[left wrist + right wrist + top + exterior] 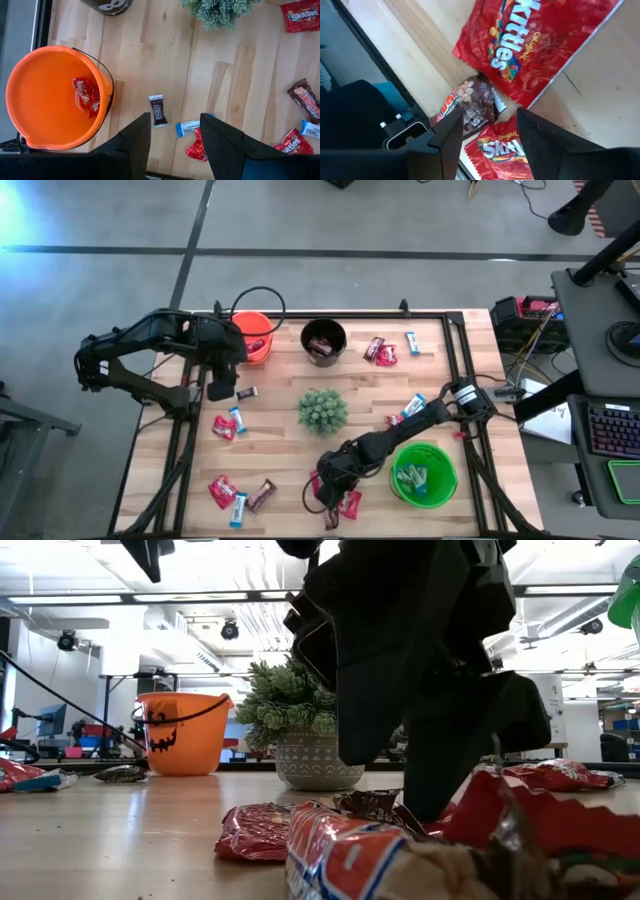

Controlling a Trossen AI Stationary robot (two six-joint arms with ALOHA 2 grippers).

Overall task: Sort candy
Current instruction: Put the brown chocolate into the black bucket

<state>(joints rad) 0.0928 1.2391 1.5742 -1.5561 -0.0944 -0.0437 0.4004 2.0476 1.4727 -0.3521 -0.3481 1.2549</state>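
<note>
My right gripper is open, low over a small candy pile at the table's near edge. In its wrist view the fingers stand on either side of a dark brown sweet, with a red Skittles pack beyond and another red pack beside it. My left gripper hangs open beside the orange bucket. Below it lie a dark brown sweet, a blue one and a red one. Two red packs lie in the orange bucket. My right gripper points down from above into the candy pile. The low view shows its dark fingers reaching down to the wrappers, but I cannot tell whether they touch the brown sweet or only stand beside it.
A black bucket stands at the far side, and a green bucket holding sweets at the near right. The spiky green plant sits mid-table. More sweets lie at the near left, far right and right of the plant.
</note>
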